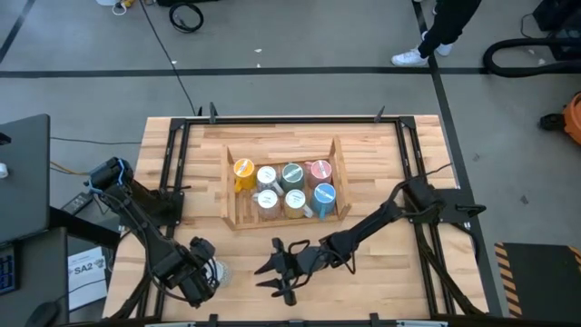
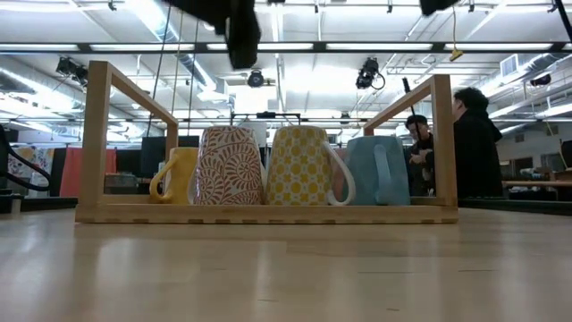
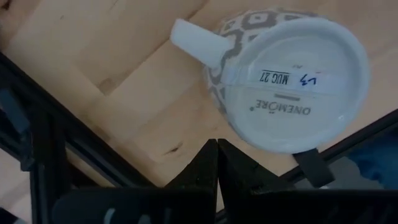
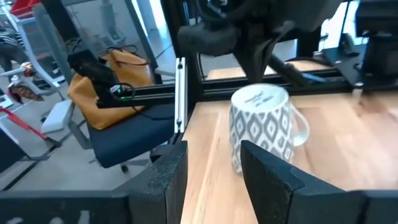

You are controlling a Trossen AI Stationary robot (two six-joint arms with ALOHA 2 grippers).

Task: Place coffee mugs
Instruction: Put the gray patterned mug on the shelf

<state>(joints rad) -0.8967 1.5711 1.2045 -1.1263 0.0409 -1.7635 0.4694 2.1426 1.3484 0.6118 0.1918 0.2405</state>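
A grey-and-white diamond-patterned mug (image 3: 292, 81) stands upside down on its rim near the table's near-left corner, also seen as the mug (image 4: 261, 130) and the mug (image 1: 219, 271). My left gripper (image 3: 216, 163) is shut and hangs just above it, beside its base. My right gripper (image 1: 275, 272) is open, low over the near middle of the table, its fingers (image 4: 165, 177) pointing toward that mug from the right. Several other mugs (image 1: 291, 174) of mixed colours stand in the wooden tray (image 1: 234, 218).
The tray (image 2: 268, 213) sits at the table's middle, with tall wooden end frames. Bare wood lies between it and the near edge. Black rails (image 1: 172, 154) run along the table's sides. People (image 2: 469, 143) stand in the room beyond the table.
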